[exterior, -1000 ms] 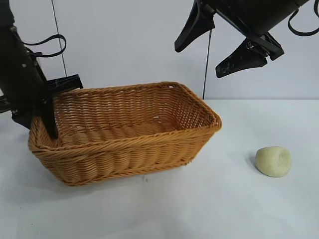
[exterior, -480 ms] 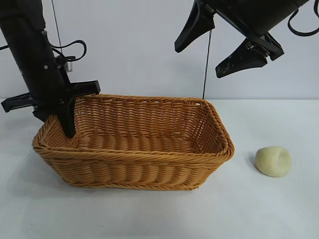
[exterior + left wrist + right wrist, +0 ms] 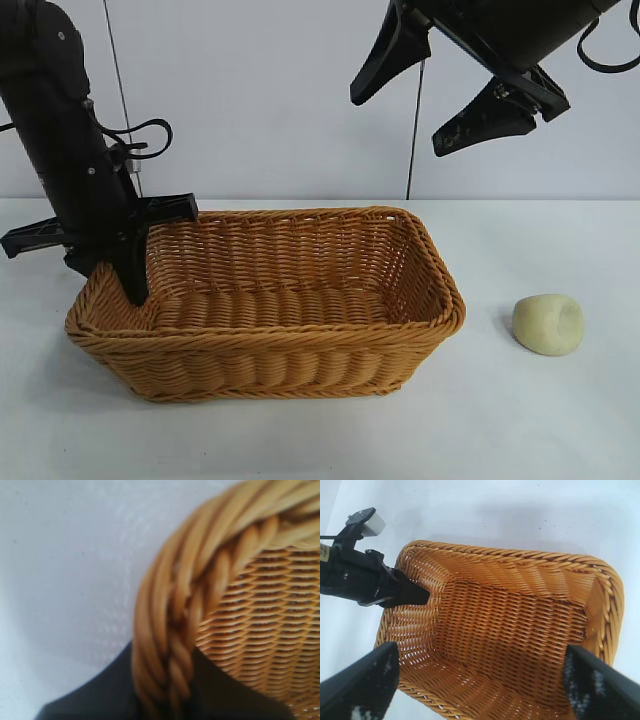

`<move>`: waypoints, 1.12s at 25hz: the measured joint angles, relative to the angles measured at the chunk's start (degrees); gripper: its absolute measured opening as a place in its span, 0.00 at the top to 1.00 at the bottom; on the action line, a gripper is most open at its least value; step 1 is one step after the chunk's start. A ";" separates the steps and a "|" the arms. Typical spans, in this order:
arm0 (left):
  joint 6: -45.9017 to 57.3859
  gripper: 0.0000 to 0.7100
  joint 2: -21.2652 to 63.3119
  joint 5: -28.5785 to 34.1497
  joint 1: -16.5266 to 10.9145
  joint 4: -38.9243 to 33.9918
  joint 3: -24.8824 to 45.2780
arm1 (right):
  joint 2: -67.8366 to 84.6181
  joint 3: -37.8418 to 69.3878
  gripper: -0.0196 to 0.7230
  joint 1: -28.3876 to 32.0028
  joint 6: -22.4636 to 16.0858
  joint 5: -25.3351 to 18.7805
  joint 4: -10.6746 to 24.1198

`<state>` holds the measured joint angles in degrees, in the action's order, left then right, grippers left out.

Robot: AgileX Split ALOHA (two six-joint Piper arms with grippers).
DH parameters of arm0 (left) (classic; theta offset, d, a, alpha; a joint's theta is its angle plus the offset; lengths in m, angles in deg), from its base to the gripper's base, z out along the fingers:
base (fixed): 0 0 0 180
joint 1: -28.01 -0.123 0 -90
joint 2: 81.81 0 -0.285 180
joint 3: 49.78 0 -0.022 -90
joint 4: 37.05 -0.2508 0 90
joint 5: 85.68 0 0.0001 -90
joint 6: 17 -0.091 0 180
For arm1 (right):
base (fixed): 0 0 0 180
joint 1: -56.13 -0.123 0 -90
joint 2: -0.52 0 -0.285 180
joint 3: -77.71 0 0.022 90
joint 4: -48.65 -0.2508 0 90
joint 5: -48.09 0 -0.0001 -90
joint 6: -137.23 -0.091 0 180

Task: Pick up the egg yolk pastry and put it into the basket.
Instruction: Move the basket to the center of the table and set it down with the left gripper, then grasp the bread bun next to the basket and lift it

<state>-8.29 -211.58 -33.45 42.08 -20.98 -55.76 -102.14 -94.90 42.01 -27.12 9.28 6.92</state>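
Gripping the braided rim at the basket's (image 3: 300, 300) left end, the left gripper (image 3: 135, 270) is seen with its jaws narrowed on the wicker, one finger inside the wall and one outside; the basket is apparently being held steady or positioned so that a drop can be received. The right gripper (image 3: 455, 85) is held high above the basket's right end, its jaws spread wide and empty, probably waiting. The egg yolk pastry (image 3: 548, 324) is left on the white tabletop (image 3: 520, 420), well apart from the basket's right side, not yet grasped.
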 joint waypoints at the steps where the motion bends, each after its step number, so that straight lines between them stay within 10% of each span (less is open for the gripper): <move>1: -0.02 0.80 0.00 0.01 0.00 0.00 0.00 | 0.00 0.00 0.15 0.00 0.00 0.00 0.00; 9: -0.07 0.11 -0.28 -0.51 0.00 0.11 0.61 | 0.00 0.00 0.15 0.00 0.00 0.00 0.00; 28: -1.26 0.02 11.01 8.60 -2.80 -4.84 -8.90 | 0.00 0.00 0.15 0.00 0.00 -0.11 -0.05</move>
<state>-9.56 -200.58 -24.85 39.28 -25.81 -64.66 -102.14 -94.90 42.01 -27.12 9.17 6.87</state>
